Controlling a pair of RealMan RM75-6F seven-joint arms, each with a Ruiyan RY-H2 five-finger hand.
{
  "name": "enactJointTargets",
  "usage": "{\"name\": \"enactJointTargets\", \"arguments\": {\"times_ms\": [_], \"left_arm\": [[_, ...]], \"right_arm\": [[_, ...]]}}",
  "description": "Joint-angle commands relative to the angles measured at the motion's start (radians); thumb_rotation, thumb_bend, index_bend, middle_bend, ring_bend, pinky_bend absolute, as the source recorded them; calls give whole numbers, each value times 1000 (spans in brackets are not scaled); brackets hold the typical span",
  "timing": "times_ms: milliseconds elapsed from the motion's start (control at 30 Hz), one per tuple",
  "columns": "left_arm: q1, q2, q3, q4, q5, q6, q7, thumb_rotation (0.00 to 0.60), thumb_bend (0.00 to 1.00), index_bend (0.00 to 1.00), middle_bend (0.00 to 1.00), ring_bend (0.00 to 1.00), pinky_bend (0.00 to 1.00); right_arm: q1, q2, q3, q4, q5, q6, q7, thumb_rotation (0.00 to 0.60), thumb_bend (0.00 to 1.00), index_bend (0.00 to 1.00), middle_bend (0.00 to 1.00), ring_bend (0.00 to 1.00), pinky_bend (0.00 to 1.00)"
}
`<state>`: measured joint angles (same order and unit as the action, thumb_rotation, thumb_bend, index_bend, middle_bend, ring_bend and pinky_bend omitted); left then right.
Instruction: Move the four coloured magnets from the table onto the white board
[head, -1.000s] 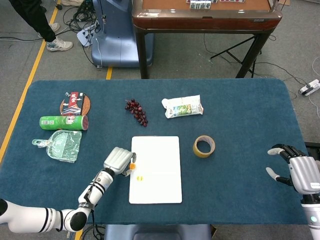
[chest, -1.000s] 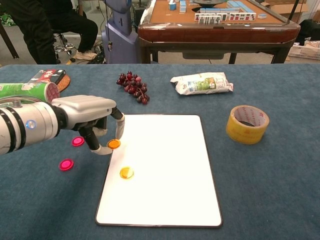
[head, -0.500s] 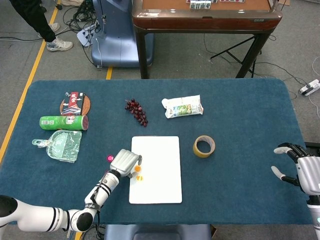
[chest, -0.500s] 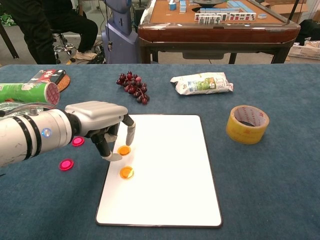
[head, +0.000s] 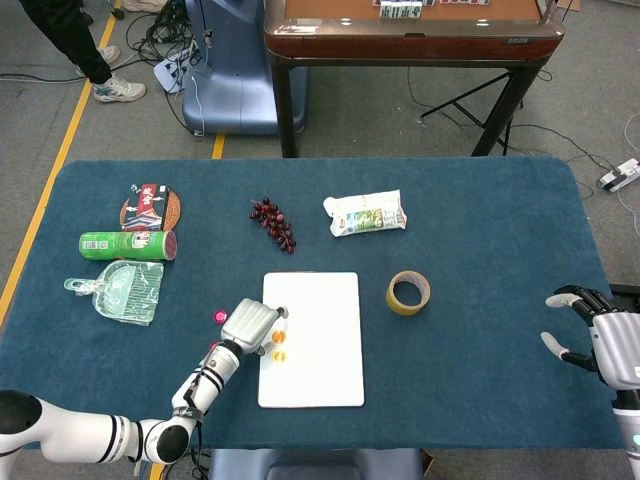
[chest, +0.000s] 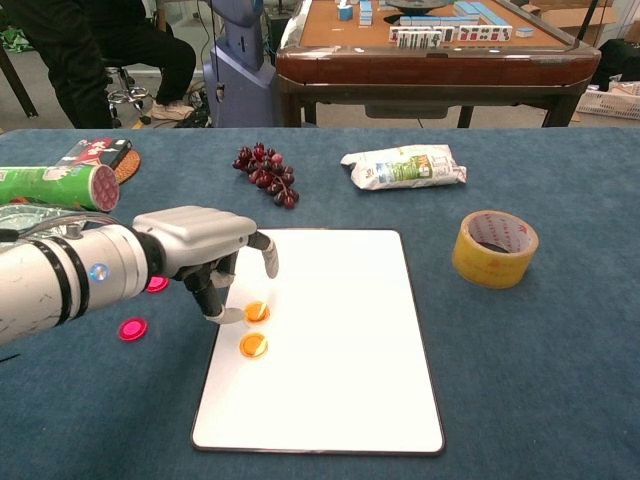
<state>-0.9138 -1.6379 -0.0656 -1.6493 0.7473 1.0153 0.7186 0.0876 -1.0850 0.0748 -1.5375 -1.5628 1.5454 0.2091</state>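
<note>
Here, a blue felt-covered table (head: 480, 280) fills the scene, with the white board (chest: 330, 340) lying flat at its near middle. The left hand (chest: 200, 255) hovers over the board's left edge, fingers curled downward above an orange magnet (chest: 257, 311) that rests on the board; whether they touch or pinch it, the views do not settle. A second orange magnet (chest: 253, 346) sits on the board just nearer. Two pink magnets remain on the felt left of the board — one pink magnet (chest: 132, 328) lies in the open, the other pink magnet (chest: 156, 284) is half hidden behind the wrist.

The right hand (head: 600, 340) hangs at the table's right edge, well away from everything, fingers spread and holding nothing.

Farther back on the felt lie a bunch of dark grapes (chest: 266, 172) and a white snack bag (chest: 404, 166); a roll of yellow tape (chest: 494, 247) stands right of the board. At far left are a green canister (head: 127, 245) on its side, a coaster with a red packet (head: 150, 208), and a pale green dustpan (head: 120, 288).

Beyond the table — grey carpet with yellow floor tape (head: 50, 190), a wooden mahjong table (chest: 430, 50), a blue machine base (head: 230, 70), cables, and a person's legs (head: 70, 40).
</note>
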Motion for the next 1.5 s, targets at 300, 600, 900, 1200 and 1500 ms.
{"name": "enactJointTargets", "arguments": {"times_ms": [300, 600, 900, 1200, 1500], "left_arm": [[34, 79, 36, -110, 38, 51, 11, 600, 310, 434, 1000, 1000, 1000], [72, 126, 59, -118, 51, 78, -4, 600, 310, 458, 1000, 1000, 1000], [85, 132, 52, -64, 38, 59, -24, 600, 310, 463, 1000, 1000, 1000], [87, 108, 39, -1, -1, 36, -25, 600, 310, 465, 1000, 1000, 1000], [92, 82, 30, 77, -29, 20, -24, 600, 310, 466, 1000, 1000, 1000]], "right_arm": [[0, 0, -5, -4, -12, 1, -4, 600, 162, 388, 335, 314, 443], [0, -6, -6, -7, -11, -1, -23, 600, 163, 389, 335, 314, 443], [3, -9, -6, -8, -9, -7, -33, 600, 162, 388, 335, 315, 443], [2, -8, -5, -7, -8, -6, -30, 600, 163, 389, 335, 315, 443], [4, -7, -4, -6, -5, -9, -27, 600, 162, 388, 335, 314, 443]]}}
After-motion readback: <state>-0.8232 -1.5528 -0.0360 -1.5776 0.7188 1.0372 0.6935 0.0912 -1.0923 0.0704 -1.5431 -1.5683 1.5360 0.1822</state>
